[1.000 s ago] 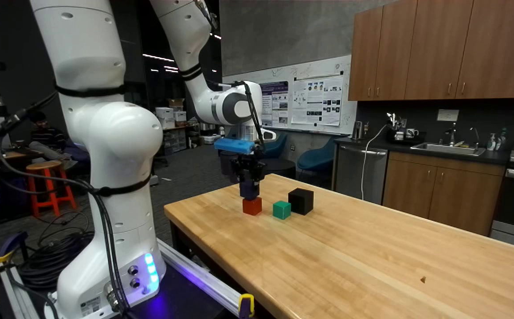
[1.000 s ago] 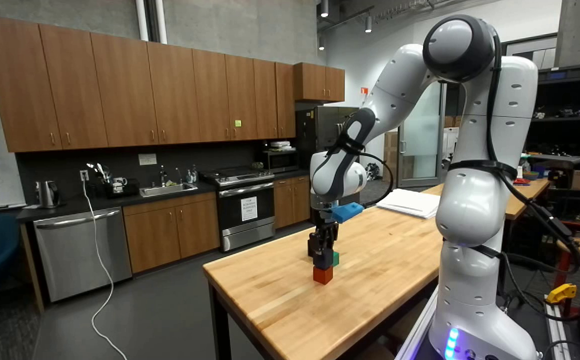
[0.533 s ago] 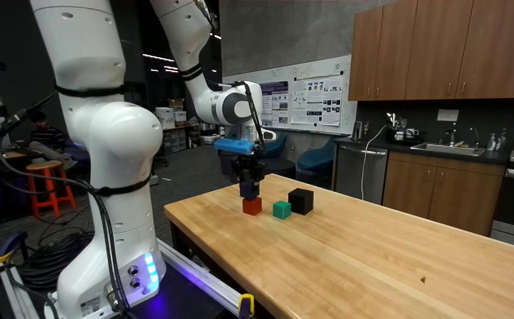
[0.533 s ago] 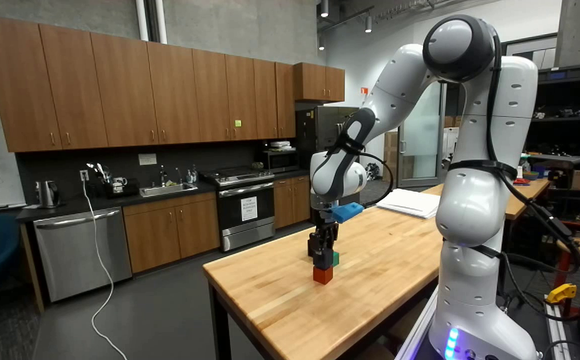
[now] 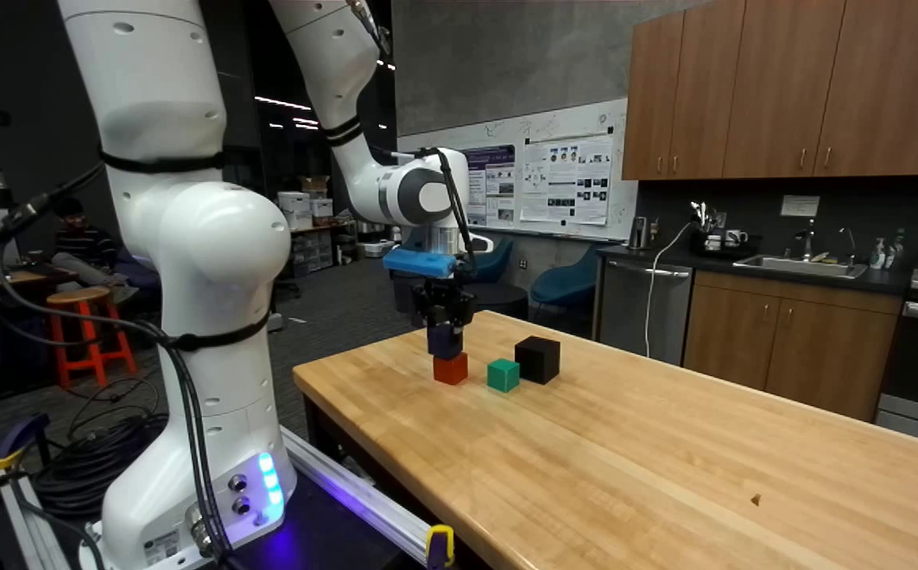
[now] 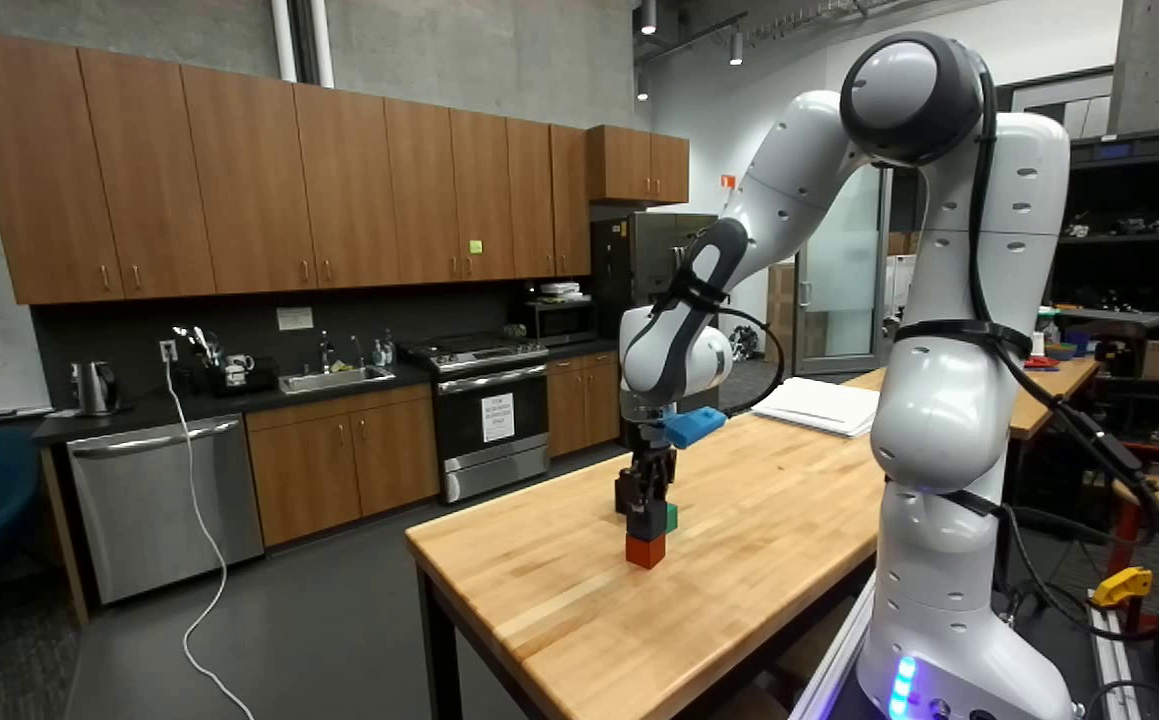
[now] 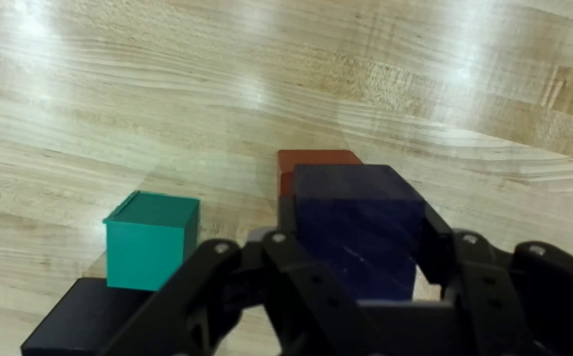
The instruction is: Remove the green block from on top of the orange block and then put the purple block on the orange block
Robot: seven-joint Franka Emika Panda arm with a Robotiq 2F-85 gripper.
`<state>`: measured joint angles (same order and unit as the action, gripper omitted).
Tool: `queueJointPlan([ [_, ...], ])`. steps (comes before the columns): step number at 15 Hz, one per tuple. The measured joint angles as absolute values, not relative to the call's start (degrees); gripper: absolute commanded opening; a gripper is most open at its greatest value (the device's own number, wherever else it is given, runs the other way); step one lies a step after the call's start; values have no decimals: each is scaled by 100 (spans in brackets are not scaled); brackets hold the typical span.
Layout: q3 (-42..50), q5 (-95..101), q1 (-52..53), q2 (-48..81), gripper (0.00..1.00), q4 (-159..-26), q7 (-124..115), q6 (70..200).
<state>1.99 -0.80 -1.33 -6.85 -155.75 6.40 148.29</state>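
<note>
The claw (image 7: 360,230) gripped the purple block (image 5: 444,341) on both sides, a trace lower over the orange block (image 5: 451,370) than half a second earlier. The two blocks seemed to touch, though the contact was hard to see; the green block (image 5: 504,375) stood unmoved near the orange block.

Purple blk (image 7: 358,235) atop orange blk (image 5: 451,370)

No wording can be read for sure, the print too small or blurred on the white paper sign (image 6: 497,417) on the far black-and-steel oven (image 6: 461,425), the printed paper posters (image 5: 568,180) on the far whiteboard (image 5: 577,121), and the pale rectangular label (image 5: 161,546) on the near white robot base (image 5: 132,507).
</note>
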Motion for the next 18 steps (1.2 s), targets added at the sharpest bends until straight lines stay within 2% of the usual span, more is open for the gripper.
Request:
queueJointPlan([
  [6, 203, -8, -146, -610, 30, -15520, 640, 14835],
  [7, 203, -4, -153, -604, 65, -15511, 640, 14835],
  [8, 203, 4, -162, -601, 80, -15505, 640, 14835],
  [10, 203, 29, -172, -599, 80, -15503, 640, 14835],
  [13, 203, 81, -186, -587, 94, -15502, 639, 14836],
  [15, 203, 86, -187, -587, 100, -15502, 639, 14836],
  [18, 203, 83, -185, -597, 100, -15496, 640, 14835],
])
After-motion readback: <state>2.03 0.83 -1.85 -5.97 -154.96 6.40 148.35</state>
